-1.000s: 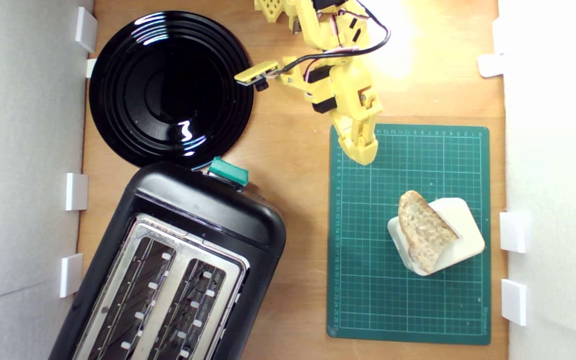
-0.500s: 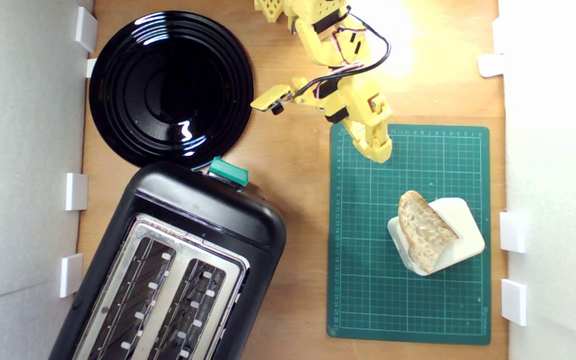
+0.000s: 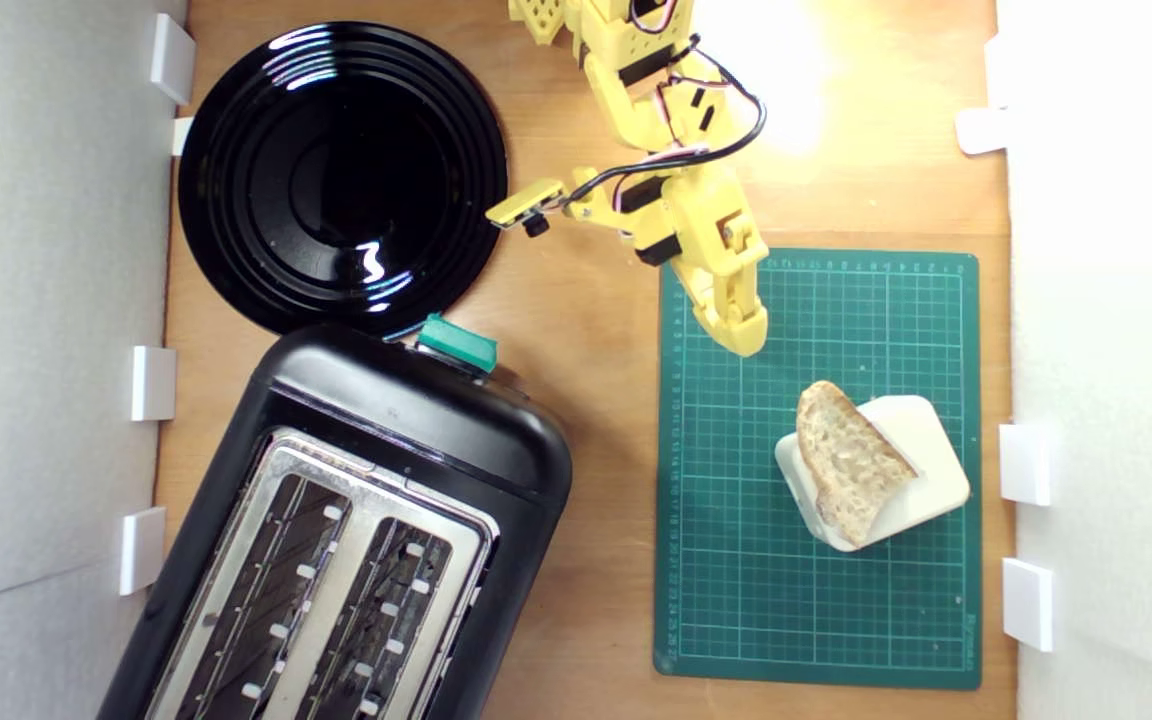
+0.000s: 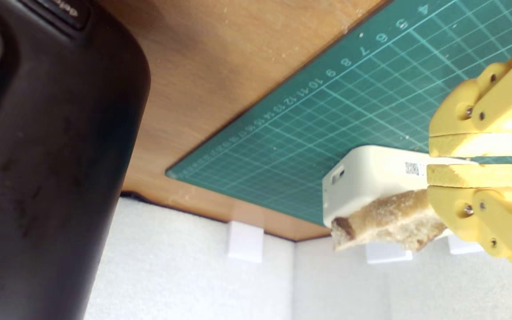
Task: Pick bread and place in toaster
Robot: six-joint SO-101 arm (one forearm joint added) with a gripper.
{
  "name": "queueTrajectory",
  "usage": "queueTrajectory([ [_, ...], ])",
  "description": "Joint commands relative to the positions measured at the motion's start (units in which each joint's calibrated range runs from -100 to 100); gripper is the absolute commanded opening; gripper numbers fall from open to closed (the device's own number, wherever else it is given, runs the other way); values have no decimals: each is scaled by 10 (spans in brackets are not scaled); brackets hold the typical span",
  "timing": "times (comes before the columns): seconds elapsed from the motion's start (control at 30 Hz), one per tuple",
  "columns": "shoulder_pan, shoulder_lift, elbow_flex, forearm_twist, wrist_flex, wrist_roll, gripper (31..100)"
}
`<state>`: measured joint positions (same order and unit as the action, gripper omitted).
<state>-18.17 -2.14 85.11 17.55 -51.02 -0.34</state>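
Observation:
A wedge of bread (image 3: pixel 848 462) with pale crumb and brown crust leans on a cream rounded block (image 3: pixel 921 470) on the green cutting mat (image 3: pixel 736 560). In the wrist view the bread (image 4: pixel 389 220) hangs over the cream block (image 4: pixel 371 175). My yellow gripper (image 3: pixel 744 335) hovers over the mat's upper left part, short of the bread, fingers together and holding nothing; the wrist view shows the gripper (image 4: pixel 431 161) with its pads nearly touching. The black toaster (image 3: pixel 356 530) with silver top and teal lever (image 3: pixel 456 342) fills the exterior view's lower left.
A round black plate (image 3: pixel 341 175) lies at the exterior view's upper left, touching the toaster's end. White foam walls with small white blocks (image 3: pixel 1026 463) line both sides. Bare wood (image 3: pixel 596 330) separates toaster and mat. The toaster's dark side (image 4: pixel 51 155) looms beside the wrist camera.
The gripper has moved down the exterior view along the mat's left part, closer to the bread. Bread, block and toaster have stayed put.

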Motion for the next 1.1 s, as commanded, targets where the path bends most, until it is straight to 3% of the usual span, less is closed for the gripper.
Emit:
queueTrajectory([
  [0.0, -1, 26, -29, -5, -41, 22, 471],
  [0.13, -1, 41, -45, -5, -44, 30, 495],
  [0.4, -2, 44, -49, -5, -44, 30, 717],
  [1.07, -19, 104, -118, -5, -44, 30, 880],
])
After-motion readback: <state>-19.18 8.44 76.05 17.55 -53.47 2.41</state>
